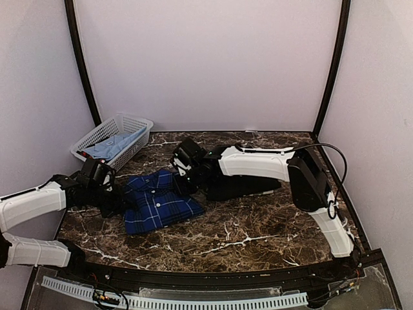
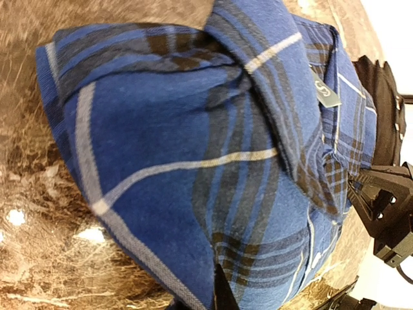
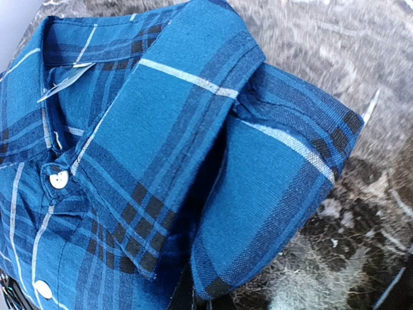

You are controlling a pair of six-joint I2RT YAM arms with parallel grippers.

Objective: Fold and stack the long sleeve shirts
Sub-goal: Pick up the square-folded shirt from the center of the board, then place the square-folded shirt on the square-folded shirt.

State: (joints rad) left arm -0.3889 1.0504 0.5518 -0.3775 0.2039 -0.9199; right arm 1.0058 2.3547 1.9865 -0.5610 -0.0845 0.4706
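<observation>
Your plaid shirt (image 1: 158,200) lies folded on the marble tabletop (image 1: 258,226), left of centre, with its collar end towards the back wall. Your left hand (image 1: 115,191) sits at the shirt's left edge and is clenched on the fabric. In its wrist view the folded shoulder bulges right up against the camera, and only a sliver of dark finger (image 2: 221,294) shows at the bottom. Your right hand (image 1: 182,169) reaches across from the other side to the shirt's upper right corner. It too is clenched on the cloth, beside the collar (image 3: 174,129) and a small white button (image 3: 58,179). The black shirt (image 1: 242,187) lies flat on the tabletop just right of the plaid one, mostly under your right arm. At the back left corner a white basket (image 1: 129,123) sits tilted against the wall with a light blue cloth (image 1: 113,145) inside, close behind your left hand.
</observation>
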